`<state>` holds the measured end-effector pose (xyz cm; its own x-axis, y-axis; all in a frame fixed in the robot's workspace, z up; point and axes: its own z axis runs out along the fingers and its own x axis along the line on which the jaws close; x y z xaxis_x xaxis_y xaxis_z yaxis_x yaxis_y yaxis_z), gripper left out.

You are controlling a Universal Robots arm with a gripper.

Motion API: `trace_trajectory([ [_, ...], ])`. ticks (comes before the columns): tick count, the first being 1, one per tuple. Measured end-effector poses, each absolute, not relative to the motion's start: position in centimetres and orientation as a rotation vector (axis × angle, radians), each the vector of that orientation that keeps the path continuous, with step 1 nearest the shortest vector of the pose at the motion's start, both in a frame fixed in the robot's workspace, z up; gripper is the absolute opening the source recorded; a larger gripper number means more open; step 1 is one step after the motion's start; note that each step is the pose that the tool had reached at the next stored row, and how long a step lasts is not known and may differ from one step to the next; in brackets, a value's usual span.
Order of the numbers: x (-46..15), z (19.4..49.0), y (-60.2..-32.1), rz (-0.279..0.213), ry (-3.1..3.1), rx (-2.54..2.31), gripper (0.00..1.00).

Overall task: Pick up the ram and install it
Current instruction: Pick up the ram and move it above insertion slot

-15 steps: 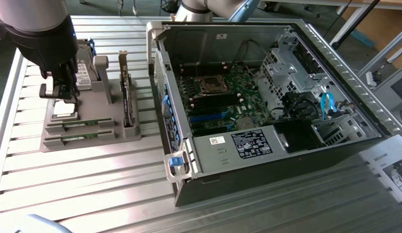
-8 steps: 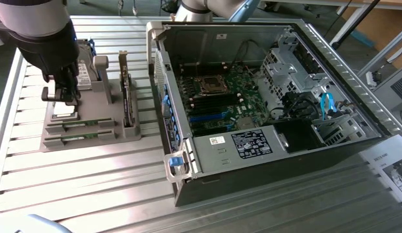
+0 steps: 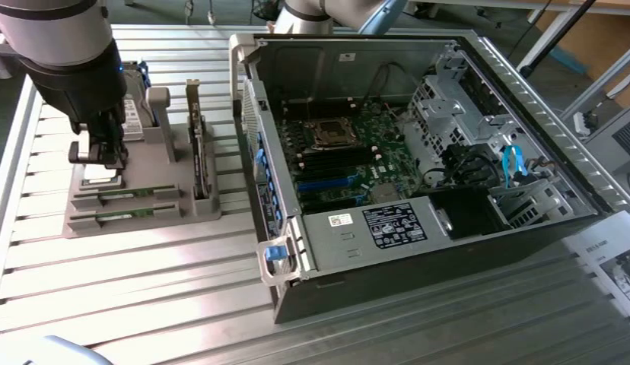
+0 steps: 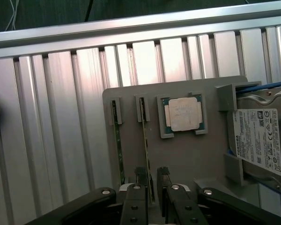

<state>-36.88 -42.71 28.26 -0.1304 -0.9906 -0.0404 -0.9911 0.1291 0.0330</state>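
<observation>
Two rams stand on edge in slots of a grey holder (image 4: 187, 159): one ram (image 4: 145, 140) beside the square processor chip, the other ram (image 4: 117, 150) further out. My gripper (image 4: 151, 180) hovers over the holder with a narrow gap between its fingers. The end of the ram nearer the chip lines up with that gap, and the fingers (image 4: 140, 180) do not touch it. In the exterior view my gripper (image 3: 100, 160) hangs above the holder (image 3: 142, 194) at the left, with the two rams (image 3: 125, 200) lying in front of it.
A silver processor chip (image 4: 183, 114) and a hard drive (image 4: 260, 140) share the holder. An upright card with a bracket (image 3: 198, 144) stands at its side. The open computer case (image 3: 417, 152) with its motherboard (image 3: 341, 156) takes up the exterior view's right. All rests on a slatted metal table (image 3: 142, 289).
</observation>
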Motion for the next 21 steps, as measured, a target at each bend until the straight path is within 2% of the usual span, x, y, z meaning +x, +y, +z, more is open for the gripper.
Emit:
trace_trajectory([
  [21, -36.9, 26.6, -42.7, 0.081, 2.354, -2.066, 0.24],
])
